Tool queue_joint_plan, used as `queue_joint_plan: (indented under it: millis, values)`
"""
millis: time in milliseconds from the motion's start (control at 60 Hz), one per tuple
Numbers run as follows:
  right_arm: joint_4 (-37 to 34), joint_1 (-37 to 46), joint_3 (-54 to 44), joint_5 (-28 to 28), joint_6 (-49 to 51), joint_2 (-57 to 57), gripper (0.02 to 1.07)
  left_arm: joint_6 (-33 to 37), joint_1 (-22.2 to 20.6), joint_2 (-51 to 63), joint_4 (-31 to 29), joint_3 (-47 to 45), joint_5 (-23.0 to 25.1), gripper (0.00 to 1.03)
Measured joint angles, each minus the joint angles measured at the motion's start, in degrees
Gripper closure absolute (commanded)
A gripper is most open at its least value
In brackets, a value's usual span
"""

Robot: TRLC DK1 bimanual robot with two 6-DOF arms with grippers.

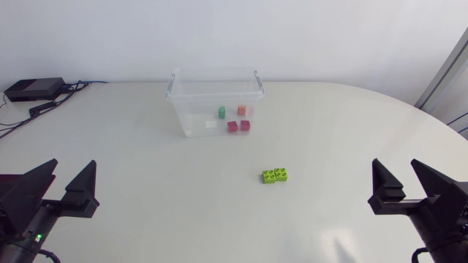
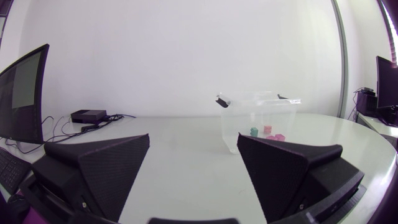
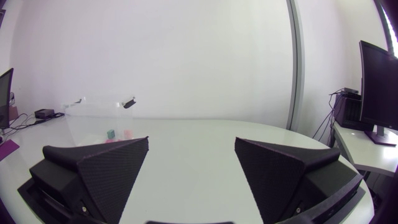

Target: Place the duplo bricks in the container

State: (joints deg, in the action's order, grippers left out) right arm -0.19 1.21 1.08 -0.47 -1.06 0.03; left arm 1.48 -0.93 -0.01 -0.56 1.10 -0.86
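Your left gripper (image 1: 71, 172) and right gripper (image 1: 396, 172) sit wide open, empty. The two lime bricks lie side by side on the table (image 1: 146, 190) at 9 o'clock from the right gripper, the nearer one; their row runs 3-to-9. The container (image 1: 189, 120) stands at its 11 o'clock.

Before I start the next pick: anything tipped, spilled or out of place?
Nothing tipped or spilled. The clear container stands upright with four small bricks inside. Only the two lime-green bricks lie outside it, on the table, not yet placed.
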Motion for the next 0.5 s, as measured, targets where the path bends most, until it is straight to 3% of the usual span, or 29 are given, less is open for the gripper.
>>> queue_joint_plan:
  millis: [250, 500]
  values:
    - [-0.9, -1.5, 7.7, -1.0, 0.0, 4.1, 0.07, 0.0, 0.0, 0.0, 0.0, 0.0, 0.0, 0.04]
    - [-4.8, -2.1, 25.8, -2.4, 0.2, 25.0, 0.07, 0.0, 0.0, 0.0, 0.0, 0.0, 0.0, 0.04]
